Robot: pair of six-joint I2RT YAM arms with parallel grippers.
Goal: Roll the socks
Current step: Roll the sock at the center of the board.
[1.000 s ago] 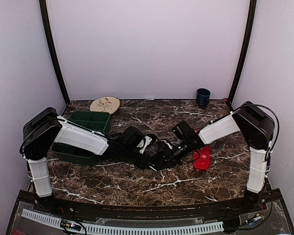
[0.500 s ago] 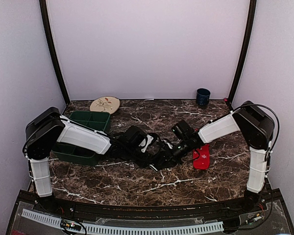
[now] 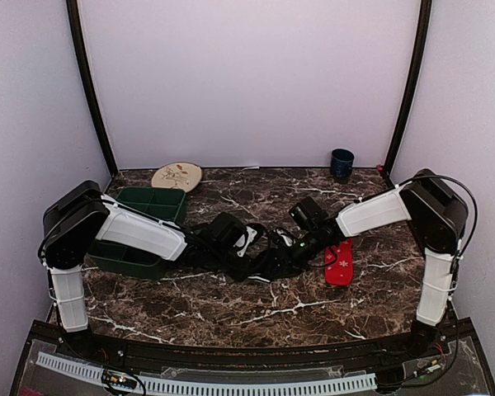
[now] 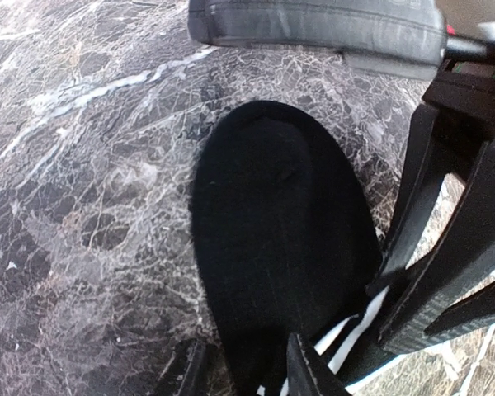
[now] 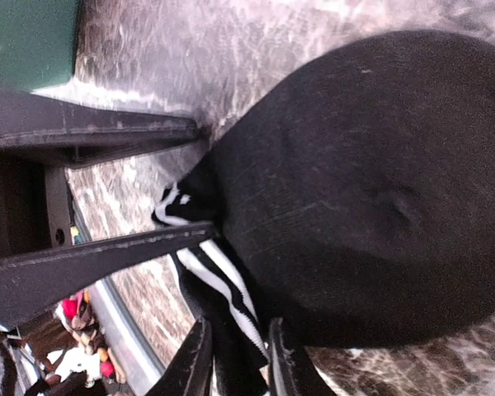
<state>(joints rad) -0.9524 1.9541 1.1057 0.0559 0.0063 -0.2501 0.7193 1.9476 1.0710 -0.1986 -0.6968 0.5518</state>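
The black sock [image 4: 280,239] lies flat on the marble table [image 3: 231,309] at the centre of the top view, mostly hidden under both arms. The left gripper [image 4: 247,371] stands partly open astride it. The right gripper [image 5: 239,363] has the striped cuff between its fingers; whether it presses the cuff I cannot tell. The red sock [image 3: 340,264] lies right of centre, the green tray [image 3: 153,198] at the left, and the plate [image 3: 176,176] and cup [image 3: 341,163] higher up.
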